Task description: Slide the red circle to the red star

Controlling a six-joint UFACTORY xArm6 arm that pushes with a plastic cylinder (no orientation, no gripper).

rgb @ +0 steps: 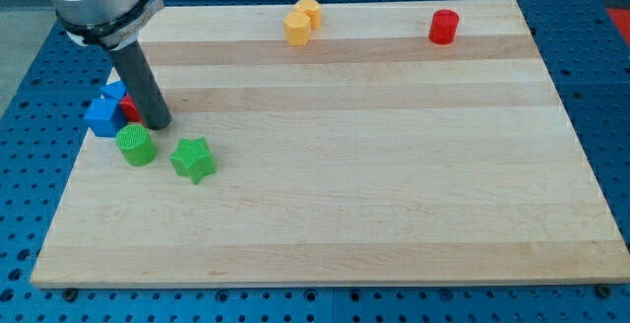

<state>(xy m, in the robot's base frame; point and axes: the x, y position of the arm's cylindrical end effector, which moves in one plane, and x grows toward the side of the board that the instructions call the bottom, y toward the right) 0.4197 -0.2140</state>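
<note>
Camera view: the red circle (444,27) sits near the board's top right, well apart from my tip (157,123), which has no pincer to open or close. The red star (131,107) hides behind the rod, beside the blue blocks (104,112). The circle looks light and rigid, likely to slide easily; push on its right side.

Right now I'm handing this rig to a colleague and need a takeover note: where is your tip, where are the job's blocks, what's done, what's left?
My tip rests on the board at the view's left, just right of the blue blocks.
The red star is mostly hidden behind the rod, wedged by those blue blocks; its shape cannot be confirmed.
The red circle sits far off, near the view's top right, untouched.
The green circle and green star lie just below my tip.
Done: nothing visible.
Left: go to the red circle and push it across to the star.
</note>
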